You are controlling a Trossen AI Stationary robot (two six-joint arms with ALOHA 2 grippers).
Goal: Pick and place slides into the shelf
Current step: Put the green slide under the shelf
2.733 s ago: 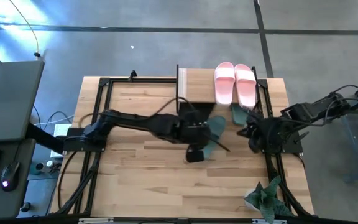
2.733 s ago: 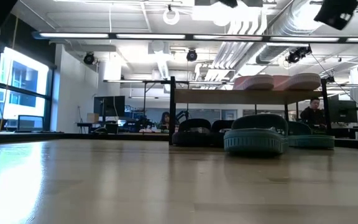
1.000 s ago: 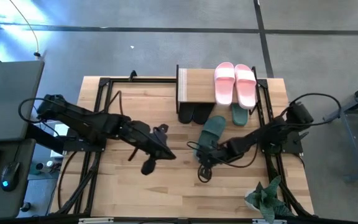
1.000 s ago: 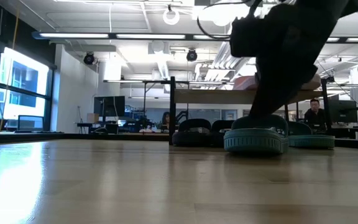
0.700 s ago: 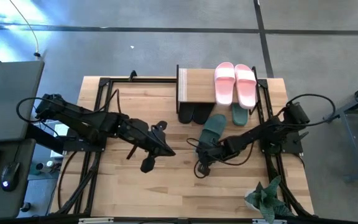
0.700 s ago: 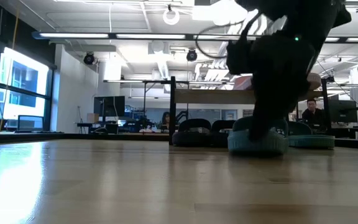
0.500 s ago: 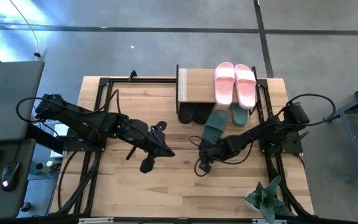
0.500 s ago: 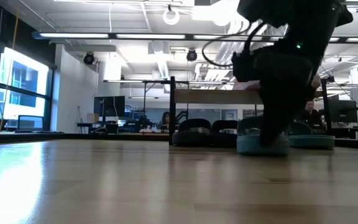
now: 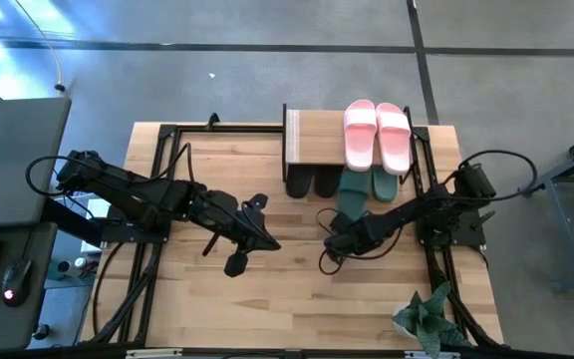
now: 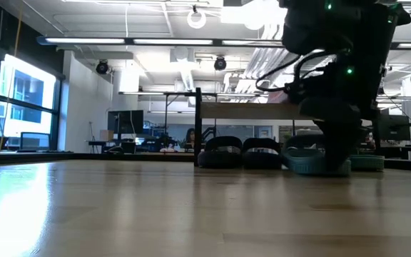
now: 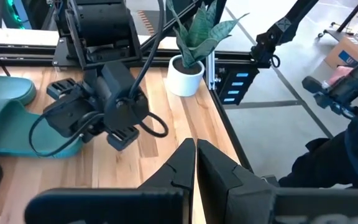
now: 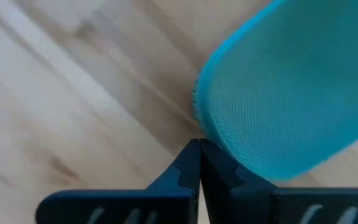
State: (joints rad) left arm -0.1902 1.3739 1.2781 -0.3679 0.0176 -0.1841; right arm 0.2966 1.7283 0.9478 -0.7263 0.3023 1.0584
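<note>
Your right gripper (image 9: pixel 339 235) sits low on the wooden tabletop (image 9: pixel 267 289), its jaws pressed together with nothing between them, tips against the heel of a dark green slide (image 12: pixel 291 99); in the right wrist view the textured sole edge fills the space just past the closed fingertips (image 12: pixel 199 163). Your left gripper (image 9: pixel 265 244) waits over the middle of the table, well apart from the footwear, its jaws also pressed together and empty, as the left wrist view shows (image 11: pixel 194 163).

From above, that dark green slide (image 9: pixel 351 196) lies at the front of the shelf (image 9: pixel 317 140), toe tucked under the plank top, just beside its partner (image 9: pixel 385 183) on the right and the pair of black slides (image 9: pixel 310 183) on the left. In the low view the black pair (image 10: pixel 242 153) stands side by side beneath the shelf, with the green slide (image 10: pixel 312 160) next to it, partly hidden by the right arm. The pink slides (image 9: pixel 377 134) rest side by side on the shelf's top, at its right end.

A potted plant (image 9: pixel 422 317) stands at the table's near right corner. Beyond the table, a person (image 10: pixel 189 135) sits in the room. No readable writing shows on the slides or the shelf.
</note>
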